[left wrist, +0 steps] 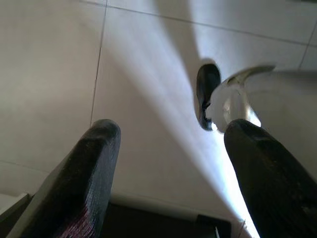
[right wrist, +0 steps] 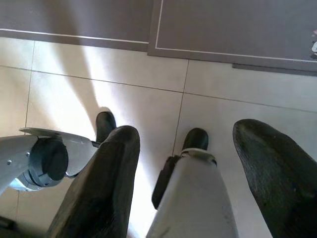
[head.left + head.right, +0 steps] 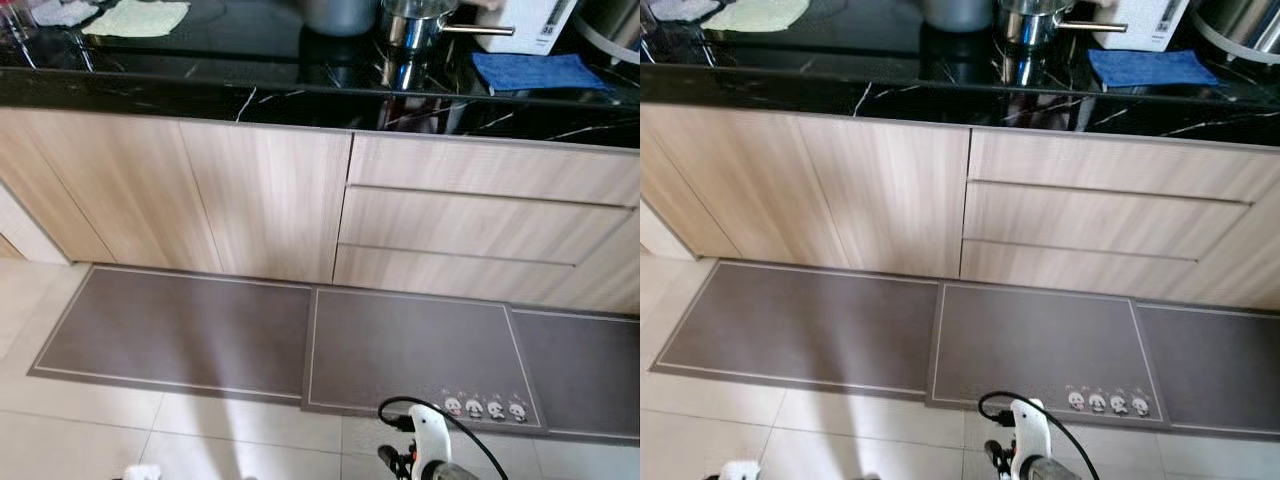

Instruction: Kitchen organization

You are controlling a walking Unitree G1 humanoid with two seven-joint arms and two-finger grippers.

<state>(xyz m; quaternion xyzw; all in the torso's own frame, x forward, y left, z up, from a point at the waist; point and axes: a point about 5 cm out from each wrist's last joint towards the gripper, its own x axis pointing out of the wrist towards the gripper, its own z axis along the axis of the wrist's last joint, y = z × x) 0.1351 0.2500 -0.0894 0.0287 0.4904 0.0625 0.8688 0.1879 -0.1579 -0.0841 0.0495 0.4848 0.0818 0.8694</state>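
A: Where does the work lie from here?

B: All of it sits up at twelve o'clock, on the black marble counter [image 3: 300, 95] above the wood cabinet doors [image 3: 265, 195] and drawers [image 3: 480, 225]. A steel saucepan [image 3: 412, 22] stands at about one o'clock with its long handle running out toward three o'clock. Just beyond that handle is a white box [image 3: 530, 22], and a folded blue cloth [image 3: 540, 72] lies near it, closer to the counter edge. Over at eleven o'clock there's a pale green cloth [image 3: 135, 18].

A: And the grippers?

B: Both arms hang low, pointing at the tiled floor [image 2: 124, 94]. The left gripper [image 1: 168, 178] has its two black fingers spread apart with nothing between them. The right gripper [image 2: 188, 178] is likewise released and empty, above the robot's dark feet, with the grey mat [image 2: 237, 25] at the far edge of its view.

A: Which arm goes first, you reckon?

B: My guess is the right. The saucepan, box and blue cloth all lie on its side, well apart from and well above both grippers. The arm has to rise to counter height before anything can be grasped.
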